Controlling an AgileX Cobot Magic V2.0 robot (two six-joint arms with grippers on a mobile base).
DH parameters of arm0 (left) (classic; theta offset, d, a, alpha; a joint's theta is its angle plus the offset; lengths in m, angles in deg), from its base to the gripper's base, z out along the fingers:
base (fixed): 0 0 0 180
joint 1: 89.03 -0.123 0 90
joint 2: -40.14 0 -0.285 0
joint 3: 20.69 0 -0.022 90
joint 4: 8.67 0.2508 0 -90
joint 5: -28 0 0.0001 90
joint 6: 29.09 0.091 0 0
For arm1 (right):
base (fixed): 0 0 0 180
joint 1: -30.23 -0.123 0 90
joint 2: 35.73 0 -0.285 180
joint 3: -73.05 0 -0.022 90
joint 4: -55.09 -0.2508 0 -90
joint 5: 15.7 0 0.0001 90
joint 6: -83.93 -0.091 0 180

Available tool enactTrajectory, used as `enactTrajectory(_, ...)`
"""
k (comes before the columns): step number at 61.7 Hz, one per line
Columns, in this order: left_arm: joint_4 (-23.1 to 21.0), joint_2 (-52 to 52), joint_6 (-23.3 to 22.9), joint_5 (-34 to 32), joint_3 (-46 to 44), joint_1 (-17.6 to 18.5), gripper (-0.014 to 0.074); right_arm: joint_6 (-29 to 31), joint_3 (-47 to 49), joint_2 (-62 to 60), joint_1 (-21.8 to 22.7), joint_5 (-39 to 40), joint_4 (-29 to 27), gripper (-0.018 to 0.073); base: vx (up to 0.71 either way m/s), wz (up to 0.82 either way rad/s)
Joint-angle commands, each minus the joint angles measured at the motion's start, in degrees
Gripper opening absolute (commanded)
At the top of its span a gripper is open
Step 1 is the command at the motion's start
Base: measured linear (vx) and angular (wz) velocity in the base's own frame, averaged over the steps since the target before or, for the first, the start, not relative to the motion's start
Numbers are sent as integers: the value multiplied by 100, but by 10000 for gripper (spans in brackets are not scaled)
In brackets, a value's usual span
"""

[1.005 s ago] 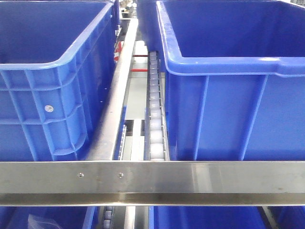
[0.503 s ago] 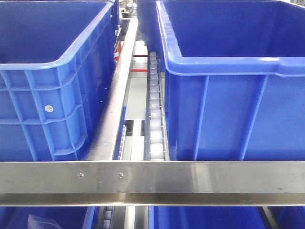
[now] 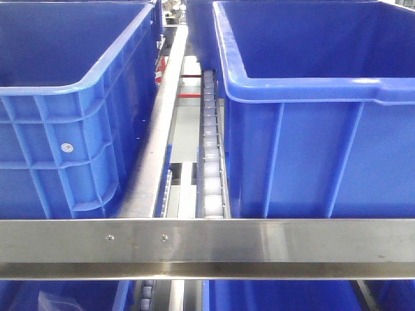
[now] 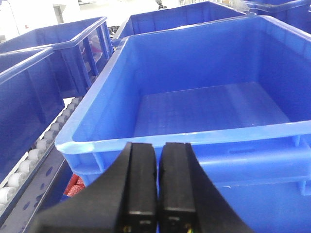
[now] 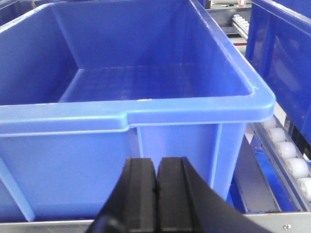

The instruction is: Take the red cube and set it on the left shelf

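Observation:
The left shelf fills the front view: a steel front rail, a roller track and two big blue crates, one left and one right. The red cube is out of view. My left gripper is shut with nothing between its fingers, just in front of the near rim of an empty blue crate. My right gripper is also shut and holds nothing, facing the near wall of another empty blue crate.
More blue crates stand behind and to the left in the left wrist view, with white rollers alongside. A red textured patch shows below the crate; I cannot tell what it is. Rollers run at the right.

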Motion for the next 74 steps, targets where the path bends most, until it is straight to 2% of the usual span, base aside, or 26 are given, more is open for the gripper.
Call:
enactTrajectory(1, -27, -84, 3, -513, 126, 85, 106, 40, 138, -106, 30, 481, 2, 57, 0, 0)
enactTrajectory(7, -27, -84, 3, -513, 126, 183, 106, 40, 138, -106, 29, 481, 8, 57, 0, 0)
enactTrajectory(74, -27, -84, 3, -513, 126, 180, 106, 40, 138, -106, 29, 481, 1, 57, 0, 0)
